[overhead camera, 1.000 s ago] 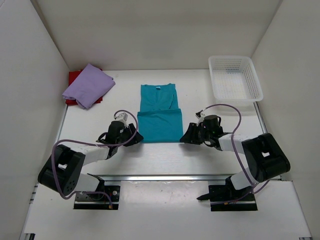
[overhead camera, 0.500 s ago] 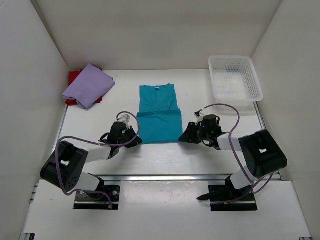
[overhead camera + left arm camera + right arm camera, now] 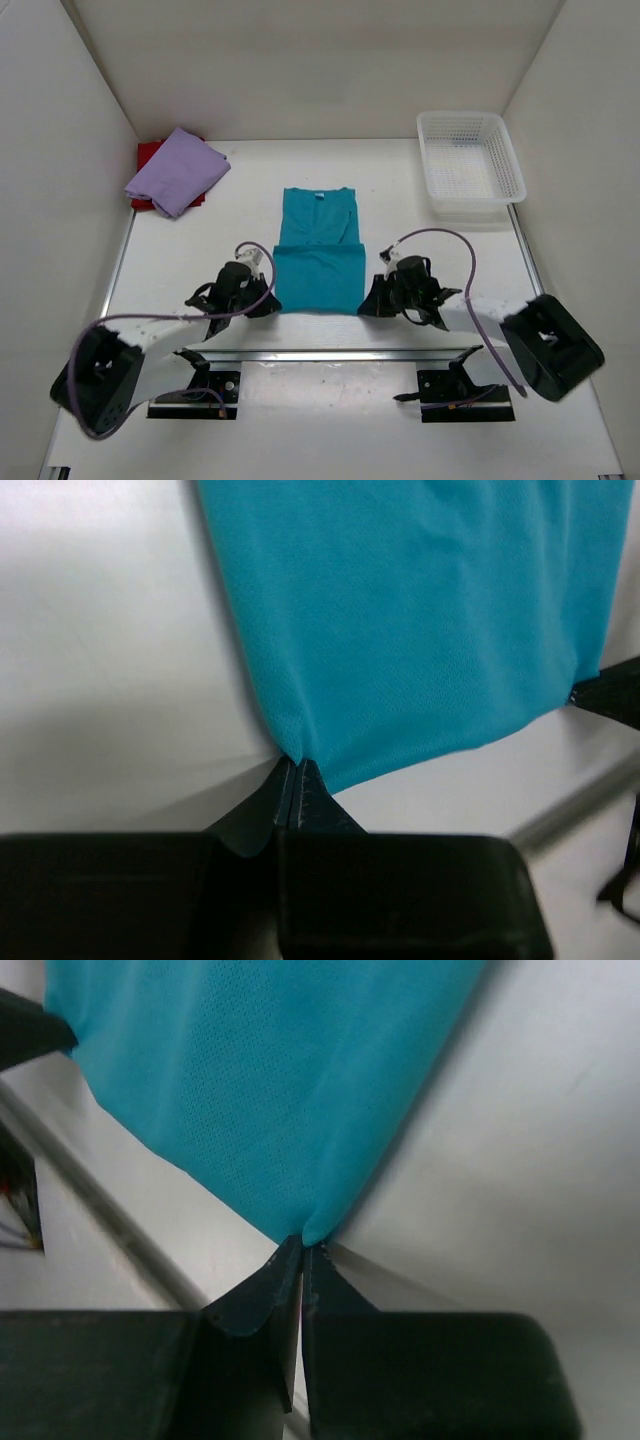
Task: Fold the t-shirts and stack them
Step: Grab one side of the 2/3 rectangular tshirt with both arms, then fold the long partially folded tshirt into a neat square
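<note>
**A:** Where's the teal shirt (image 3: 318,265)?

**B:** It's flat on the table (image 3: 200,240), left of the basket (image 3: 513,165) and nearer the arms. The sleeves are tucked out of sight, and a crease crosses its middle.

**A:** And the jaws?

**B:** The left jaws are pinched tight on its near-left corner and the right jaws on its near-right corner. Both wrist views show cloth nipped right at the tips.

**A:** Why the corners?

**B:** My guess is that two matched grips keep the near edge low and square while the whole shirt is dragged toward the arms. One corner alone would let it skew.

**A:** And the other shirts?

**B:** The purple shirt (image 3: 177,170) lies folded on the red shirt (image 3: 148,152), far left of the basket against the side wall (likely the stack's home). The teal shirt probably lands on top once it's folded.
</note>
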